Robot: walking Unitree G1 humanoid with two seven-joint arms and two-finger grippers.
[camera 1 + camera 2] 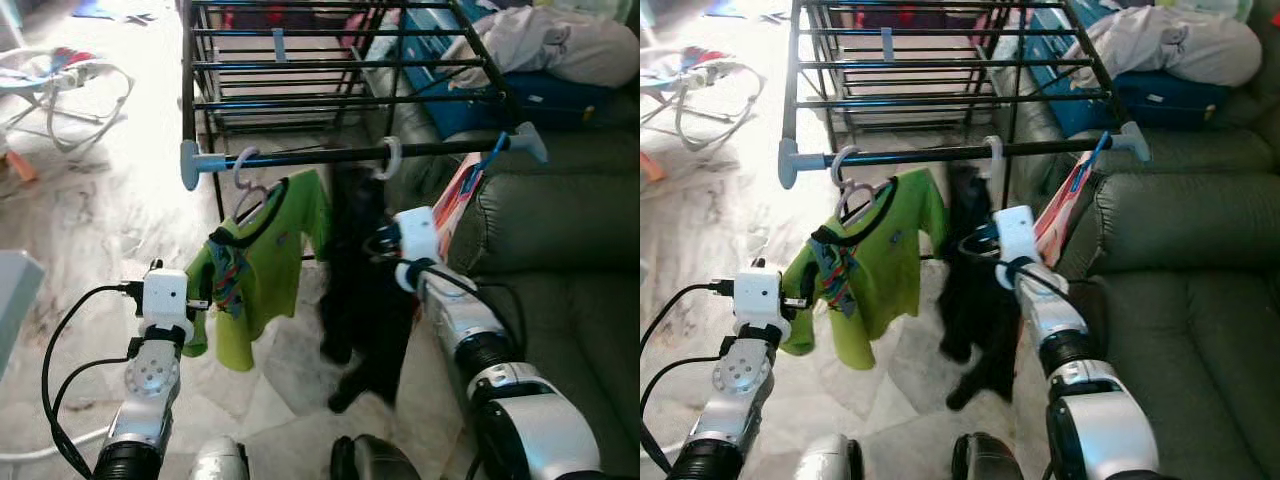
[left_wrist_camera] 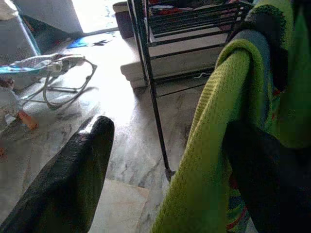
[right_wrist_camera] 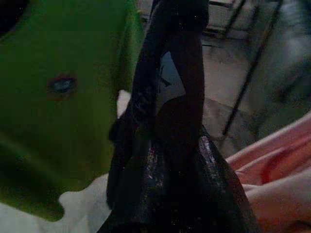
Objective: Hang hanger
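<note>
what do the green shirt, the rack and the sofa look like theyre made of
Green shirt: looks like soft knit fabric, matte; a ribbed weave shows in the left wrist view.
Rack: probably metal, thin straight bars with a dark painted finish.
Sofa: likely leather or faux leather, dark grey-green with a dull sheen and creases.

both head eyes look down at the drying rack (image 1: 340, 80); wrist cameras sit close against hanging clothes.

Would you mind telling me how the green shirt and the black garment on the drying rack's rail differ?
The green shirt is bright lime with a dark collar; the black garment is dark with a pale grey patch. The shirt's hanger hook looks lilac, the black garment's white. The left gripper is open around the shirt's sleeve; the right gripper is at the black garment. Both hang from the same rail.
</note>
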